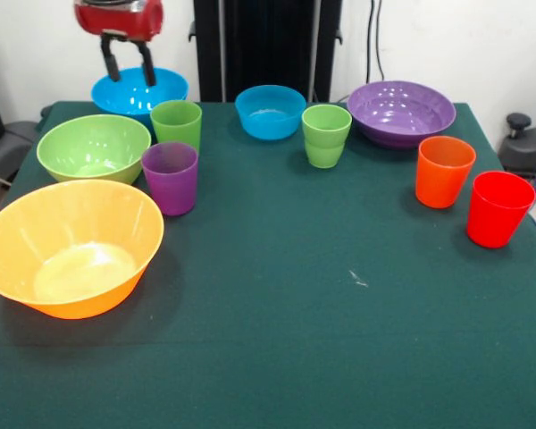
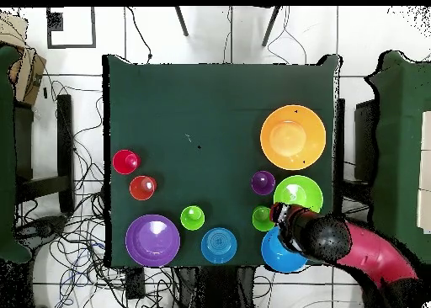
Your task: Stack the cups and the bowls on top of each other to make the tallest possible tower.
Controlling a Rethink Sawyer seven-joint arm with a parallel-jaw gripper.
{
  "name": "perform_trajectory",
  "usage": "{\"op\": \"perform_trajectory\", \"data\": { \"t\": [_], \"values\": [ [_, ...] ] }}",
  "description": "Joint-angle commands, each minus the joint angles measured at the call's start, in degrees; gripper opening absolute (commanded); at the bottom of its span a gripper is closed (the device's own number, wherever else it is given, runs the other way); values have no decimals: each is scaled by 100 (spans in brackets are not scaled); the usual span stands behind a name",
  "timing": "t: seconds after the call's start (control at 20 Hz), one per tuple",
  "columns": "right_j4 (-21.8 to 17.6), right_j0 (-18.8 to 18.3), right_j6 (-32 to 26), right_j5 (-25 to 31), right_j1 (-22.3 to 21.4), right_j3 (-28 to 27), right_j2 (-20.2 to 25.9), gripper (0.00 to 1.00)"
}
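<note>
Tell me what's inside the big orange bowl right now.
Nothing: both views show the orange bowl's bare inner bottom, with only a glare spot. No cup or bowl is in it. What lies under it is hidden.

Front view: arm [image 1: 119,16] was cut off by the top edge, only its red head showed. Its jaws covered part of the large blue bowl [image 1: 134,93]. Overhead view: arm [image 2: 353,247] hid much of that blue bowl [image 2: 276,252] and the green bowl's [image 2: 300,192] lower rim.
</note>
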Motion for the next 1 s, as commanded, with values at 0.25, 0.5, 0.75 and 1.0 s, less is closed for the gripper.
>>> {"op": "perform_trajectory", "data": {
  "t": [0.25, 0.5, 0.75, 1.0],
  "values": [
    [-295, 1095, 356, -758, -186, 755, 453, 100],
    [-53, 1410, 534, -786, -324, 809, 385, 100],
    [1, 1423, 513, -881, -273, 800, 307, 100],
    [-14, 1245, 326, -829, -275, 811, 350, 100]
  ]
}}
